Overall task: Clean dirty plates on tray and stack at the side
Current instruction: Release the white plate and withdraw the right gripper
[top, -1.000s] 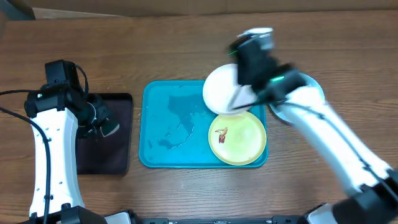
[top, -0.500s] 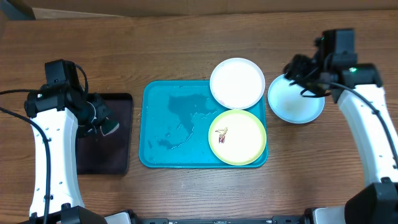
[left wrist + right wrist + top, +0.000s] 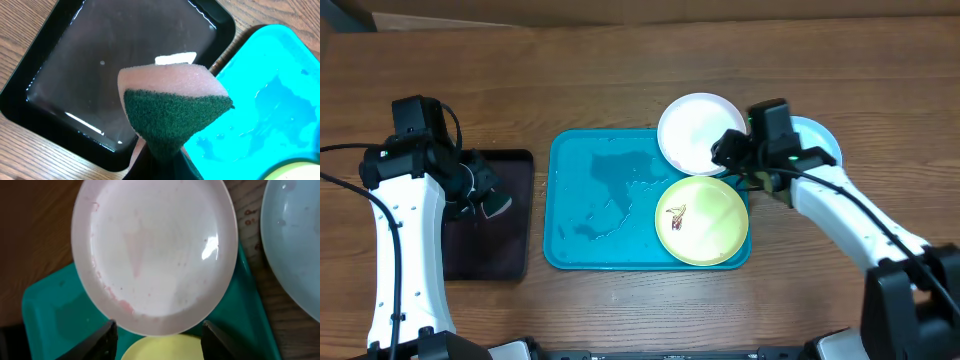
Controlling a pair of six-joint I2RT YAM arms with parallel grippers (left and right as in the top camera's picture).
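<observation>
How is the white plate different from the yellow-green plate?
The white plate shows only faint pinkish marks; the yellow-green plate has a brown smear. The white plate hangs over the far right corner of the blue tray; the yellow-green plate lies inside it. Both are round and look the same size.

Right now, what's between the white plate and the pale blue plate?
The right tool, open, hangs there above the white plate's right rim, beside the pale blue plate; see the overhead view.

The white plate [image 3: 698,133] and yellow-green plate [image 3: 701,221] are crowding the right half of the tray [image 3: 600,200], leaving its left half lying open.
</observation>
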